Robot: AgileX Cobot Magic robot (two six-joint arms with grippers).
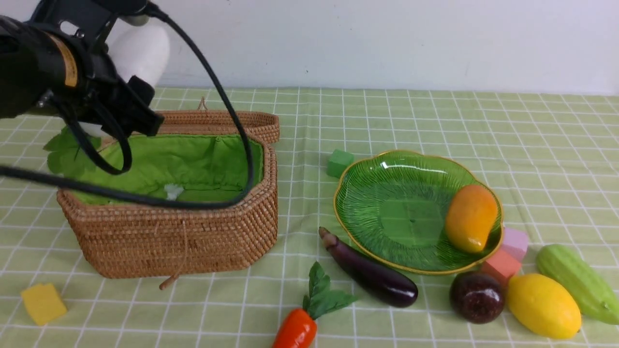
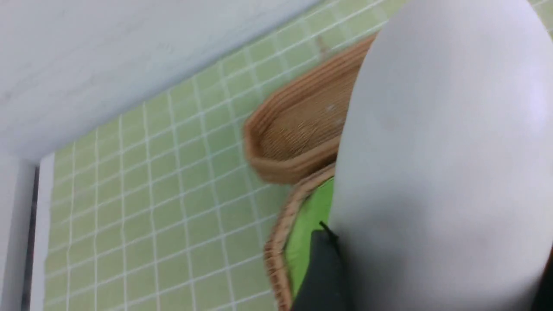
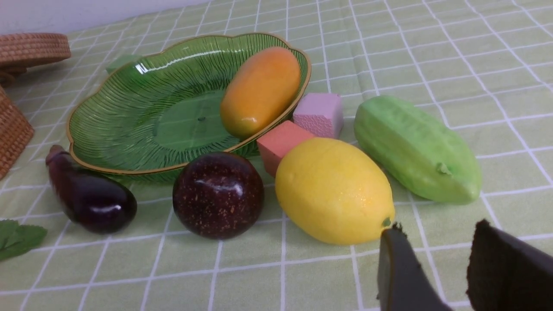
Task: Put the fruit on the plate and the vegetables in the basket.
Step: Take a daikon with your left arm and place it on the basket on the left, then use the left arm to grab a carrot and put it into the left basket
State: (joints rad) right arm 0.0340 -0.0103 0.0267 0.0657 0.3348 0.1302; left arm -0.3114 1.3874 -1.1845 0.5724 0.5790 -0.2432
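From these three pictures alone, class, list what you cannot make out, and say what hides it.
Radish: left wrist view, too close, cut by the frame's edges; front view, mostly behind the left arm.
Basket floor: front view, largely hidden by its near wall and the cable.
Carrot: front view, lower end cut by the bottom edge.
Gourd: front view, one end cut by the right edge.

Cable [image 1: 251, 164] crosses basket [image 1: 179, 237] mouth. Plate [image 1: 367, 203] bare left of mango [image 1: 470, 218]; eggplant [image 1: 370, 273], purple ball [image 1: 476, 297], foam cubes [image 1: 505, 263] crowd its near rim. Tablecloth [image 1: 532, 125] toward far right corner open.
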